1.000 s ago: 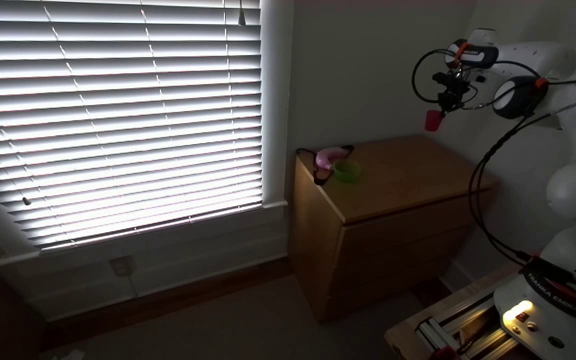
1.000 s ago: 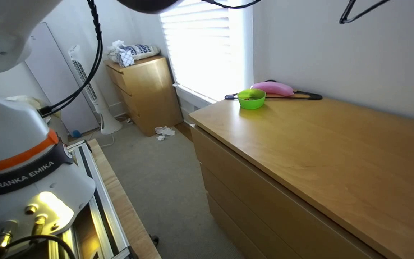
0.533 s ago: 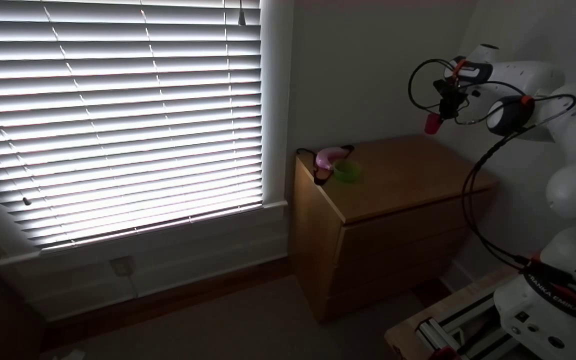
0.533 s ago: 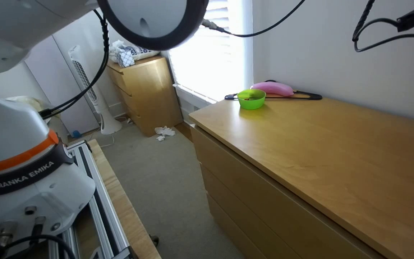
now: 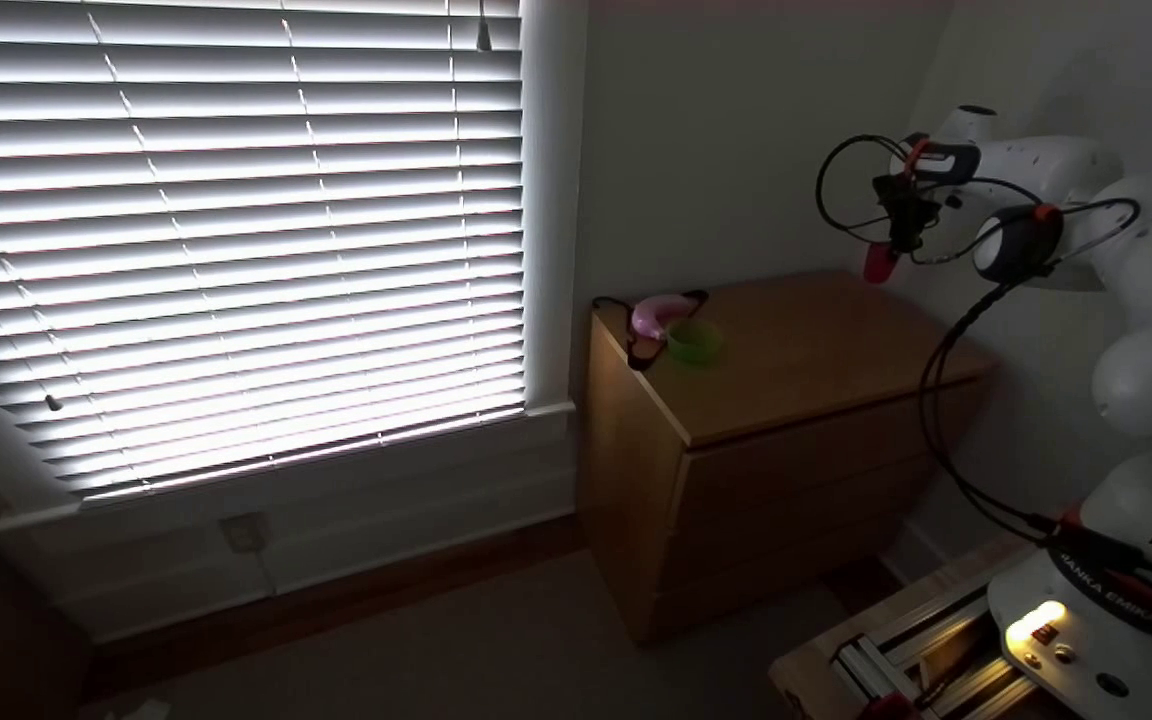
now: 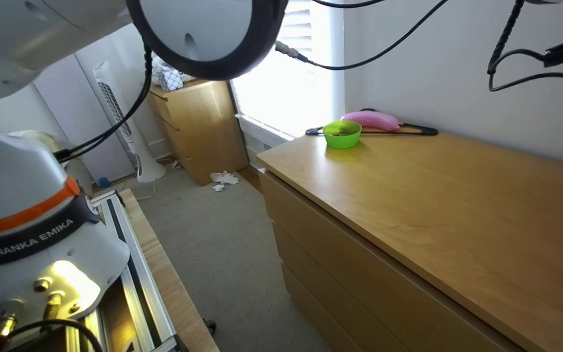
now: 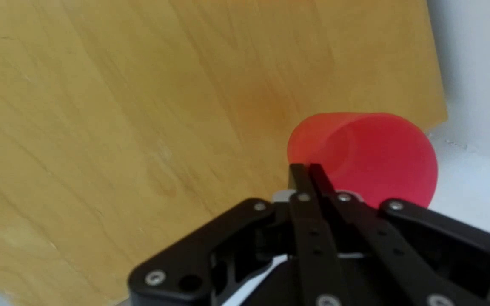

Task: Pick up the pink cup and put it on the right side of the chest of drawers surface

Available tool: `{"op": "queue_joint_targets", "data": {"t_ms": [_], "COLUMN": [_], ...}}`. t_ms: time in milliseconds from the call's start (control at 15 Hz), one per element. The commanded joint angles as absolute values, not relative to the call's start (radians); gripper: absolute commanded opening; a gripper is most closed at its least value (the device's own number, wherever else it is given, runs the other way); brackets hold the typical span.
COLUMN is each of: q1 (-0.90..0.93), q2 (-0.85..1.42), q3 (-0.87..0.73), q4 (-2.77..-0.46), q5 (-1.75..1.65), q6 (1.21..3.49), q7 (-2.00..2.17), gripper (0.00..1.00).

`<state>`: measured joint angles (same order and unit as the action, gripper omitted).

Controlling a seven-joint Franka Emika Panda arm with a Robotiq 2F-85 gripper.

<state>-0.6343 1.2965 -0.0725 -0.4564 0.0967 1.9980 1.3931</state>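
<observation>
Your claw [image 7: 307, 166] is clamped on the wall of the pink cup [image 7: 391, 157], fingers nearly together at its rim, so you have the cup just past the claw's tips, open end up. Below the claw spreads the top of the wooden chest of drawers [image 7: 143, 106], one corner showing just beyond the cup. Well away from the claw, at the end near the window blinds [image 5: 236, 250], a green bowl [image 6: 342, 140] sits just beside a curved pink object [image 6: 369, 119] lying across a black clothes hanger [image 6: 429, 131].
</observation>
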Motion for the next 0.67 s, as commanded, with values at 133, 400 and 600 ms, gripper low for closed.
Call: {"op": "queue_joint_targets", "data": {"t_ms": [133, 400, 600], "q1": [-0.646, -0.655, -0.661], "q2": [1.312, 1.324, 1.331], "q3": [-0.085, -0.088, -0.090], "q4": [-0.448, -0.441, -0.440], "q5": [0.119, 0.114, 0.114], "q6": [1.934, 1.888, 1.866], "q7": [1.424, 1.411, 1.400], "gripper": [0.01, 0.01, 0.01]}}
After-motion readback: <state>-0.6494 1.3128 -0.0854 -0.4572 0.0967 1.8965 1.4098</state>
